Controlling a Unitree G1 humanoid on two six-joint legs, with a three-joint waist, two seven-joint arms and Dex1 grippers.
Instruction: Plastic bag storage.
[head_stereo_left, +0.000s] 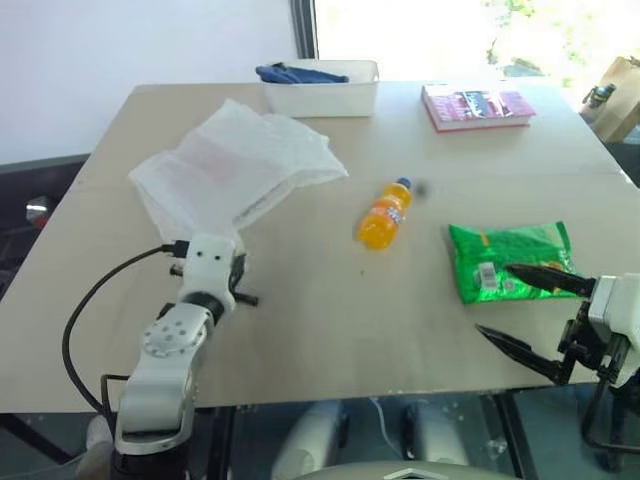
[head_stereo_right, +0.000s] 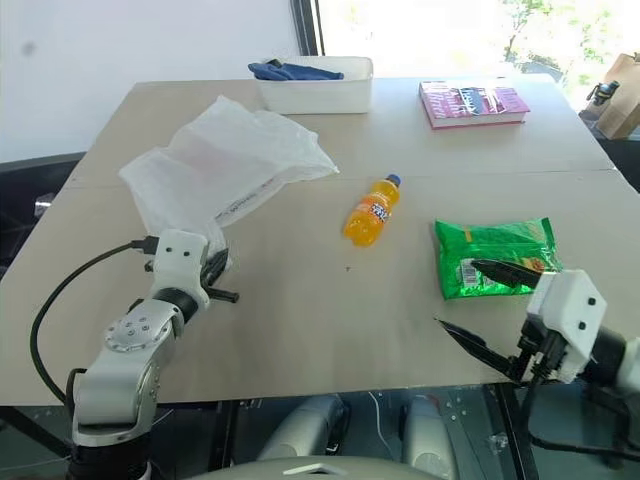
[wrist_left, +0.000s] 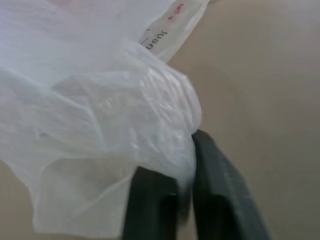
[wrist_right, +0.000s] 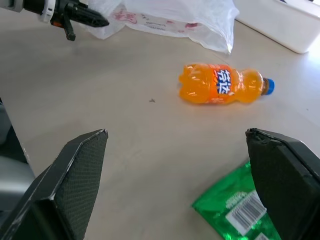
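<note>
The plastic bag (head_stereo_left: 230, 165), large, thin, white and crinkly with faint red print, lies spread on the left half of the table. My left gripper (head_stereo_left: 235, 265) is at the bag's near corner. In the left wrist view its two black fingers (wrist_left: 215, 190) are shut on a bunched fold of the plastic bag (wrist_left: 100, 110). My right gripper (head_stereo_left: 492, 298) hovers at the table's near right edge, open wide and holding nothing, its upper finger over the green snack packet (head_stereo_left: 510, 260).
An orange soda bottle (head_stereo_left: 383, 215) lies on its side mid-table. A white tub (head_stereo_left: 320, 98) holding a blue cloth (head_stereo_left: 300, 73) stands at the far edge, with a pink book (head_stereo_left: 477, 106) to its right. The table's near edge is bare between the arms.
</note>
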